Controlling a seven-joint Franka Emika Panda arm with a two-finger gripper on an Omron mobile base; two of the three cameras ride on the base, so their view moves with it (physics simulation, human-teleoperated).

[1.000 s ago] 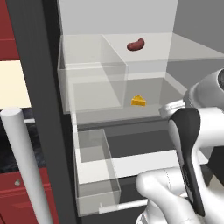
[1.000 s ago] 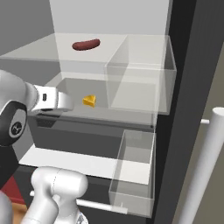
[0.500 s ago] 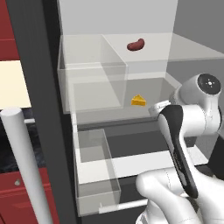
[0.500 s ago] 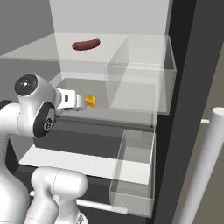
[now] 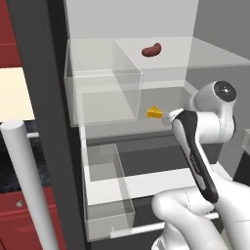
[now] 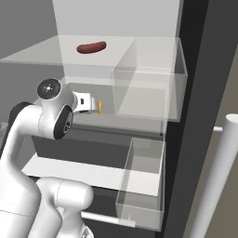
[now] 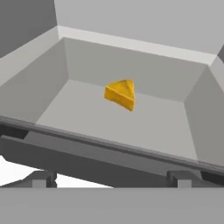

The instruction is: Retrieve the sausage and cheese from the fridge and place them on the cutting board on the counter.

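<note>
The jaws [image 6: 95, 105] are wide open and hold nothing. The cheese [image 7: 120, 94] sits on the fridge [image 5: 44, 73] shelf, straight ahead of them, close, not touching, its point facing away.

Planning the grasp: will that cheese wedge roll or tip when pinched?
The cheese probably won't roll: it lies on a flat face on the fridge shelf. Its tapered sides might let it squirt from the fingers. It looks small, so likely light and easily nudged.

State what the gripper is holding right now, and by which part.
Nothing is held. The gripper is open, short of the cheese, which lies untouched on the fridge shelf. The sausage lies on the shelf above.
</note>
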